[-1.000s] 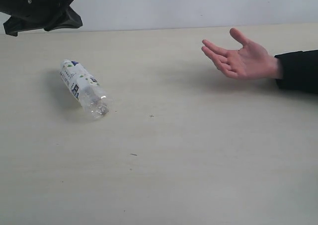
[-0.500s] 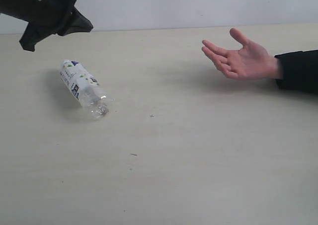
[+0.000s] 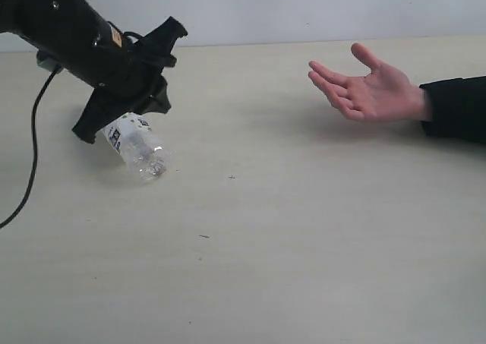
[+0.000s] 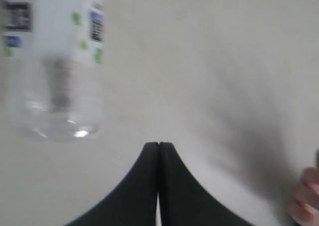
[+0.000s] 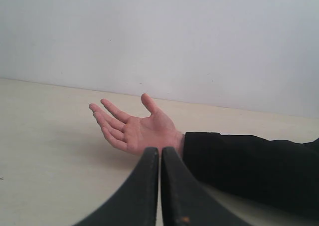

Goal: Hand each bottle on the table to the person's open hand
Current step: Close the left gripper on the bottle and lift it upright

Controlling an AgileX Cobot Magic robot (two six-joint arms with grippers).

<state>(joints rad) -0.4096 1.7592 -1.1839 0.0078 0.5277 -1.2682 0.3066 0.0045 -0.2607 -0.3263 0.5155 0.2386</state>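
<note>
One clear bottle (image 3: pixel 141 151) with a white label, dark print and green dots lies on its side on the cream table (image 3: pixel 304 230). Its label end is hidden under my left gripper (image 3: pixel 154 97), which hovers over it, shut and holding nothing. In the left wrist view the blurred bottle (image 4: pixel 55 61) lies off to one side of the shut left gripper (image 4: pixel 159 144). The person's open hand (image 3: pixel 368 89), palm up with a black cuff, waits at the right. My right gripper (image 5: pixel 160 149) is shut and empty, pointing at the open hand (image 5: pixel 134 128). No other bottles show.
A black cable (image 3: pixel 30 154) hangs from the left arm down to the table's left side. A pale wall (image 3: pixel 304 6) runs behind the table's far edge. A fingertip of the hand (image 4: pixel 305 198) shows at the left wrist view's edge.
My left arm has swung down and to the right from the upper left corner and now covers the bottle's label end. The bottle and the hand have not moved.
</note>
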